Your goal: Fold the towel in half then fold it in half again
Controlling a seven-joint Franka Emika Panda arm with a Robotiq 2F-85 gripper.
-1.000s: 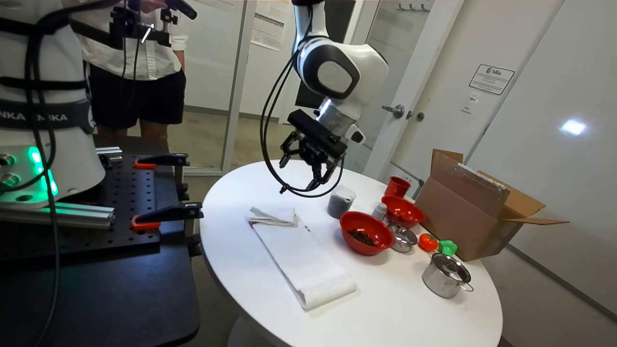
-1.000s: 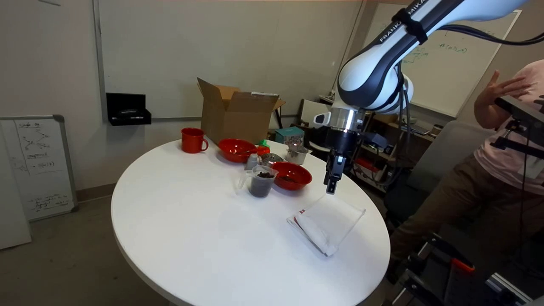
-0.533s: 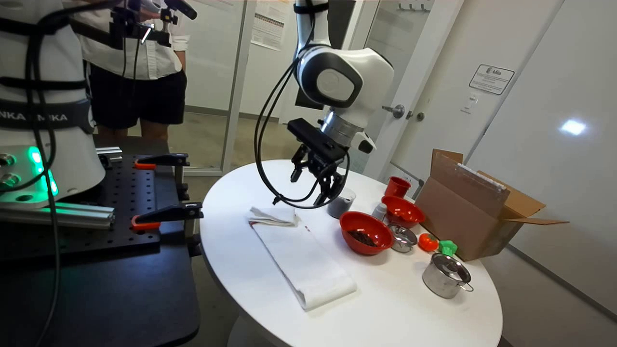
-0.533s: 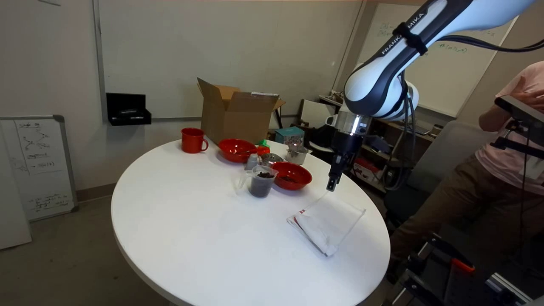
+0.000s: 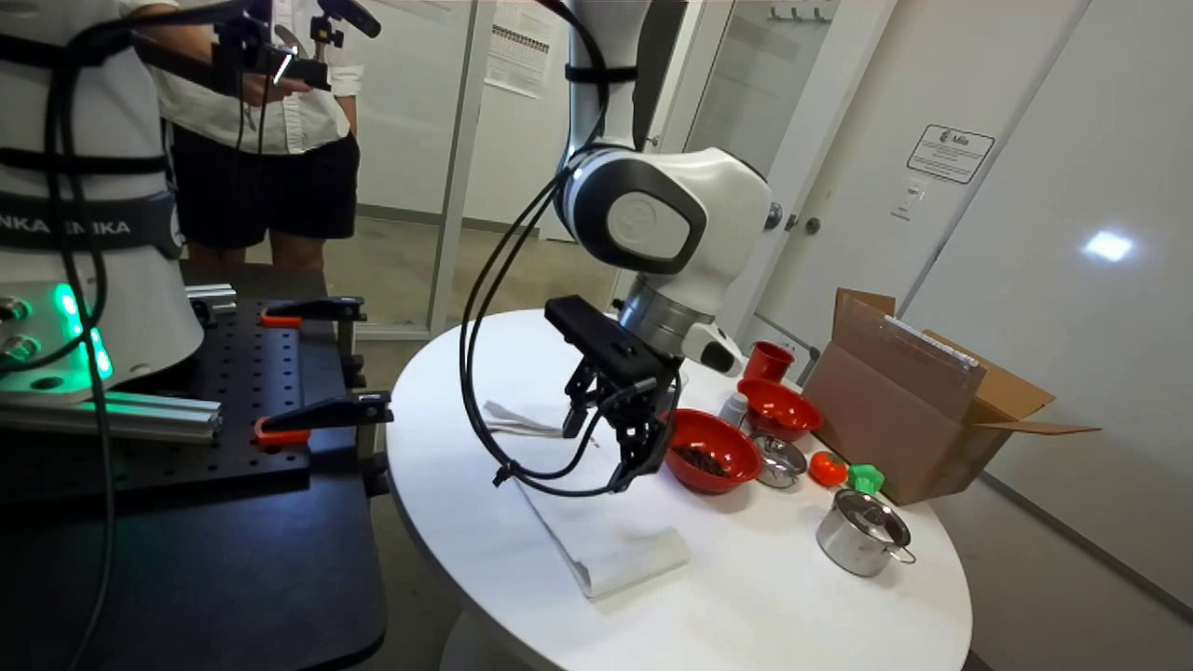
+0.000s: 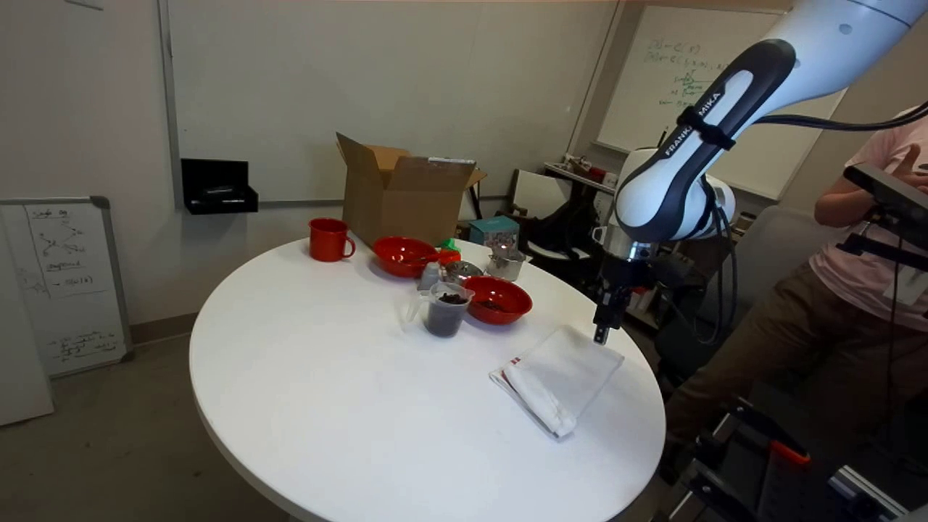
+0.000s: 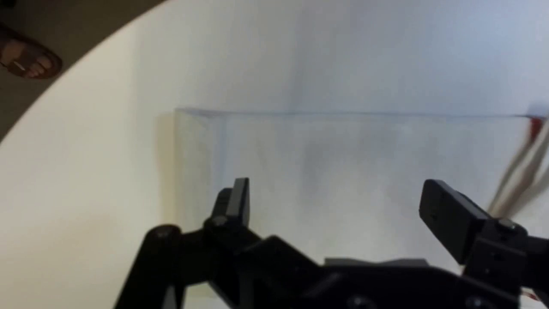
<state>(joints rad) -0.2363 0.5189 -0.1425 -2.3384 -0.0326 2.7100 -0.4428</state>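
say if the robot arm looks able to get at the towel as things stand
Probably yes: in the wrist view the open jaws face the towel with nothing seen in between, and the nearer red bowl stands beside the towel, not on it.

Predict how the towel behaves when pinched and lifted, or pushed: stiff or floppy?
Probably floppy: the towel lies with its red-marked end folded over in loose creases. The rounded fold at the opposite end suggests soft layers, so a pinch might catch only the top one. Pushed, it may slide or bunch, lying on a smooth-looking table.
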